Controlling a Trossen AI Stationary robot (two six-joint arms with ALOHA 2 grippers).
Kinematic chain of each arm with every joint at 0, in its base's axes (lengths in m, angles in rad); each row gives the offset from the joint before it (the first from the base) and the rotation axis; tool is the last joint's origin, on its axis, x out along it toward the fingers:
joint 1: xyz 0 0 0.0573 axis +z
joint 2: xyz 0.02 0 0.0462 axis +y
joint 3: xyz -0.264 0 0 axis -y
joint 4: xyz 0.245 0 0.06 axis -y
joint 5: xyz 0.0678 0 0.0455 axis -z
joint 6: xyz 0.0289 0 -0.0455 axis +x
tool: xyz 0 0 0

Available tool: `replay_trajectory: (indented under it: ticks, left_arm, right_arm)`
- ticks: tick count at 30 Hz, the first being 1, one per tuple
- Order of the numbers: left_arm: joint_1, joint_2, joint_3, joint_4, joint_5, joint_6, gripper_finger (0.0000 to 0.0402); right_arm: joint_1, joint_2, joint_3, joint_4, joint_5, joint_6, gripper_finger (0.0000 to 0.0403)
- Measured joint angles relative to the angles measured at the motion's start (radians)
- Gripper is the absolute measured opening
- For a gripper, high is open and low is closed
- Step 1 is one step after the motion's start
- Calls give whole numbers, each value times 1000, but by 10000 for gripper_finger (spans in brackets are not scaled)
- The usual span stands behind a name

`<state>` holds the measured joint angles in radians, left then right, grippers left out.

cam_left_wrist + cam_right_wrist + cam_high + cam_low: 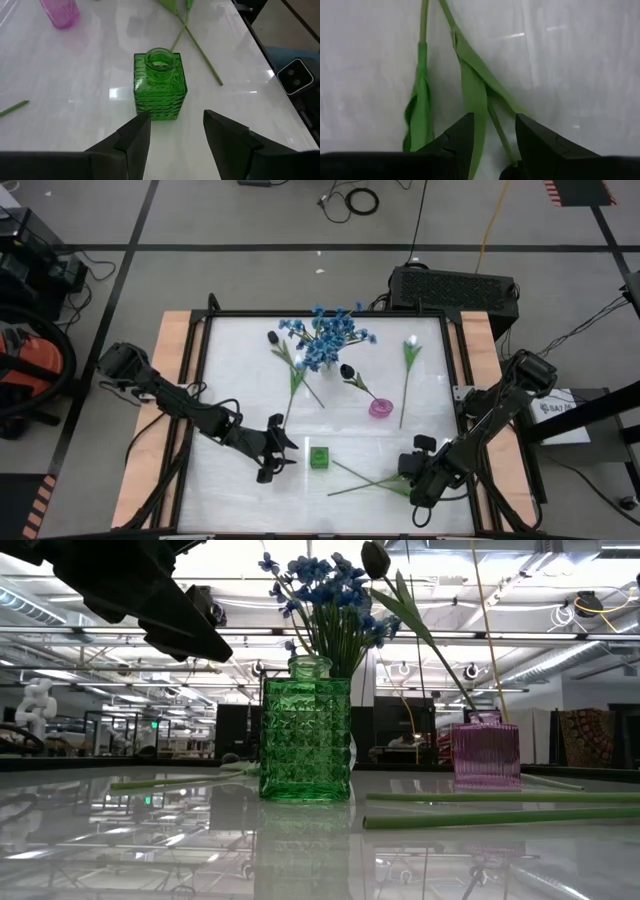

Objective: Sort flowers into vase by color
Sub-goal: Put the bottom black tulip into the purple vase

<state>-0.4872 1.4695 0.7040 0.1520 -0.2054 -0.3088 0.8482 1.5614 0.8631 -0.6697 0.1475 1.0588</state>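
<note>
Left gripper (283, 461): we see it low at 7 o'clock, fingers (132, 140) parted and empty, just short of the green vase (319, 457).
Right gripper (490, 132): at 5 o'clock, fingers part-open astride a stem; we cannot tell if it grips.
Crossed stems (365, 480): we find two lying flat near 5 o'clock, long axes running 9-to-3, crossing.
Blue flowers (325, 338): standing in a vase at 12 o'clock.
White tulip (408, 375): flat at 2 o'clock, bud towards 12.
Pink vase (380, 407): holds a dark tulip (347, 370) leaning towards 10.
</note>
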Motion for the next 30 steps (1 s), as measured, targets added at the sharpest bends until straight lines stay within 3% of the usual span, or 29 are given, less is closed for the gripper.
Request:
replay_trajectory:
  ticks: [9, 18, 30]
  left_arm:
    - [0, 0, 0, 6, -5, 2, 191]
    - [0, 0, 0, 6, -6, 9, 191]
    - [1, 0, 0, 82, -8, 59, 191]
  right_arm:
    - [-7, 78, 3, -6, -70, -20, 126]
    - [-33, 57, 1, -19, -76, -102, 9]
    - [-94, -151, 12, -202, -75, -154, 4]
